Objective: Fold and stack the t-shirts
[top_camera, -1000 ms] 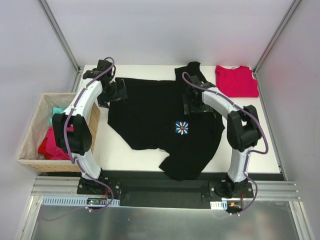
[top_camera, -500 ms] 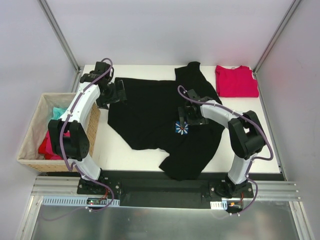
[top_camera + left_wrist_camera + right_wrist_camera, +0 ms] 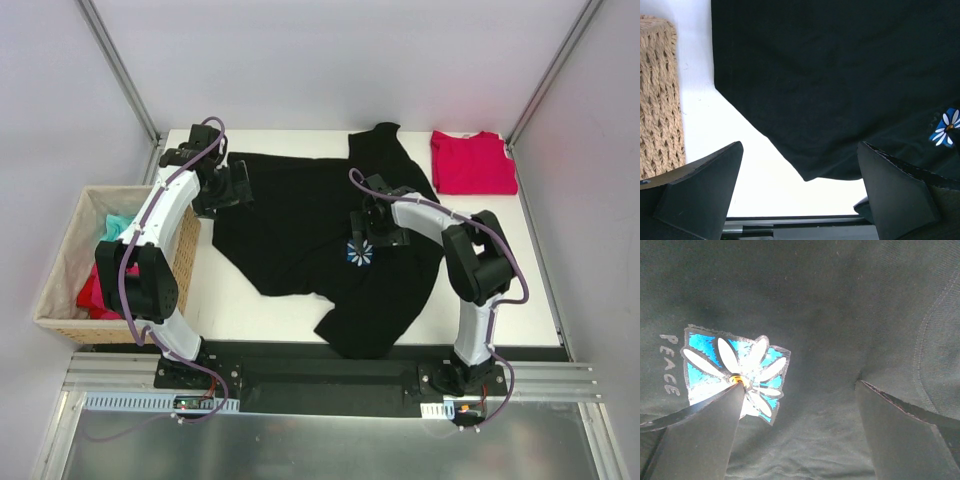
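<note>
The black t-shirt [image 3: 300, 215] lies spread out across the middle of the surface [image 3: 250, 305]. The red t-shirt [image 3: 473, 162] sits flat in the upper right. The right tool [image 3: 800, 400] might pinch only the top layer by the flower print [image 3: 735, 375]. Then the shirt would bunch up instead of folding. Its fingers are spread wide, low over the cloth, holding nothing. I cannot tell if they touch it. The left tool [image 3: 800, 165], at the shirt's upper-left edge, is spread wide too and holds nothing.

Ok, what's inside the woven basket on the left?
The basket holds crumpled red cloth and a bit of teal cloth. The left arm covers part of it; what lies underneath is hidden.
</note>
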`<control>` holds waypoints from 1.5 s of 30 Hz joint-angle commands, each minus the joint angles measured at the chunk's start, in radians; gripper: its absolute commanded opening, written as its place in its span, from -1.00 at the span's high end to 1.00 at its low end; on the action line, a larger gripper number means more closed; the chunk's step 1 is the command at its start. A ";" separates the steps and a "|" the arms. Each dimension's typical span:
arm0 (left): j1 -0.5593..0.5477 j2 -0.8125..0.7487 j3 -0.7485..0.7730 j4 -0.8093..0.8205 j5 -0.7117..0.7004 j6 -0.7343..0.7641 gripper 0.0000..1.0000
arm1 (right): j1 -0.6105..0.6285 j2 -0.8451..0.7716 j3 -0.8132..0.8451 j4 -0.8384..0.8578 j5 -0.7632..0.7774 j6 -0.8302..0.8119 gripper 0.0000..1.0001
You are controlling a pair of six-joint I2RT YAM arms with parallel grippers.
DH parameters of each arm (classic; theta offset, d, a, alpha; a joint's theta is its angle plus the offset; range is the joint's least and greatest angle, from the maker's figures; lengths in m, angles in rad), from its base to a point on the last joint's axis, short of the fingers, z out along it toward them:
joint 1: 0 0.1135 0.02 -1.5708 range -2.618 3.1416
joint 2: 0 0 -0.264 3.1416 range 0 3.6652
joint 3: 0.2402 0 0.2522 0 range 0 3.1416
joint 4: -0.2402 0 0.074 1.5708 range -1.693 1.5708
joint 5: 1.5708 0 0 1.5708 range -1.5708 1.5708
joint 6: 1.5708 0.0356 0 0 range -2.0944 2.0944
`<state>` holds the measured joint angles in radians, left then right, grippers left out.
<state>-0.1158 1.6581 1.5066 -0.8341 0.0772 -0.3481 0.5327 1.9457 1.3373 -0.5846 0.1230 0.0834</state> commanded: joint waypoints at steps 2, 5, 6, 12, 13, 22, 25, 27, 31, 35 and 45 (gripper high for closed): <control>0.007 0.020 0.009 0.004 -0.005 0.009 -0.98 | -0.016 0.102 0.065 0.006 0.013 -0.001 -0.95; 0.007 0.022 0.010 0.006 -0.010 0.011 -0.98 | -0.042 0.113 0.102 -0.007 0.010 -0.010 -0.95; 0.007 0.023 0.012 0.006 -0.013 0.012 -0.98 | -0.060 0.116 0.109 -0.011 0.010 -0.013 -0.95; 0.007 0.038 0.020 0.003 -0.014 0.014 -0.98 | -0.131 0.157 0.213 -0.058 0.001 -0.027 -0.95; 0.007 0.040 0.021 0.004 -0.014 0.014 -0.98 | -0.137 0.163 0.224 -0.061 0.001 -0.027 -0.95; 0.008 0.057 0.027 0.003 -0.019 0.015 -0.98 | -0.192 0.283 0.451 -0.156 0.003 -0.047 -0.95; 0.008 0.061 0.032 0.003 -0.019 0.017 -0.97 | -0.211 0.329 0.523 -0.175 -0.005 -0.047 -0.95; 0.008 0.069 0.033 0.003 -0.022 0.017 -0.98 | -0.218 0.351 0.563 -0.184 -0.008 -0.048 -0.95; 0.008 0.097 0.047 0.004 0.012 0.018 -0.98 | -0.218 0.345 0.599 -0.219 -0.022 -0.047 -0.95; -0.030 0.068 0.050 0.004 0.033 0.032 -0.98 | -0.171 0.158 0.432 -0.132 0.046 -0.076 -0.93; -0.212 -0.101 -0.225 0.036 0.007 0.014 -0.98 | -0.030 -0.246 0.076 0.017 0.188 -0.097 -0.93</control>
<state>-0.2855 1.6569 1.4006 -0.7845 0.0959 -0.3286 0.4751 1.8114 1.4693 -0.6266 0.2405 -0.0044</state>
